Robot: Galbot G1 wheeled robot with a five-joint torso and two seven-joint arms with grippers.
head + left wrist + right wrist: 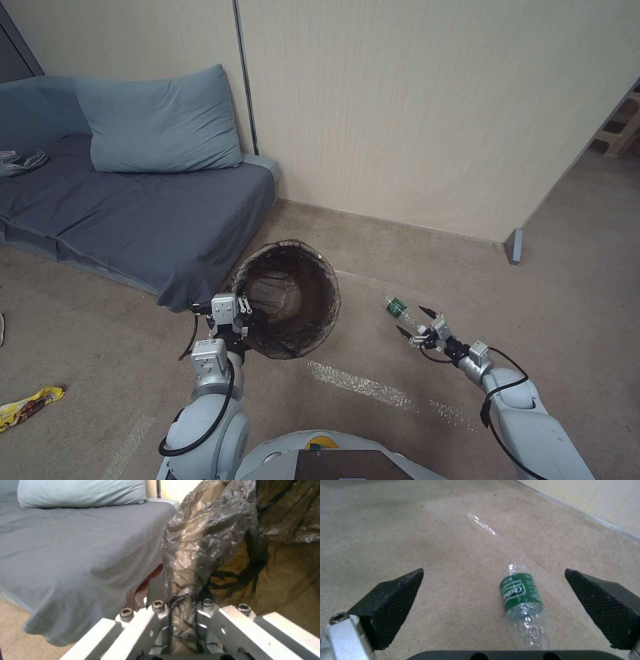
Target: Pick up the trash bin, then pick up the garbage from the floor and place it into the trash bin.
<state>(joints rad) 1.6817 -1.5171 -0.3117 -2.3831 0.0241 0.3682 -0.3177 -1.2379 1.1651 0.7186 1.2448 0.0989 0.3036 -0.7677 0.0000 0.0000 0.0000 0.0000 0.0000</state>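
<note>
Holding the trash bin point(293, 300) off the carpet, the left gripper point(241, 319) is clamped on the bag-lined rim at the bin's 8 o'clock side; in the left wrist view the dark liner is pinched between the closed fingers point(160, 615). Bin mouth tilts toward the head camera, just beside the corner of the grey mattress point(133, 220).

Right gripper point(412, 321) sits low over the carpet, jaws spread wide, gripping nothing. Clear green-labelled bottle point(400, 310) lies on its side on the floor at the gripper's 11 o'clock; in the right wrist view it lies between the two black fingertips point(393, 600), touching neither.

Yellow wrapper point(30, 407) on the floor at the robot's 9 o'clock, well apart from the bin.
</note>
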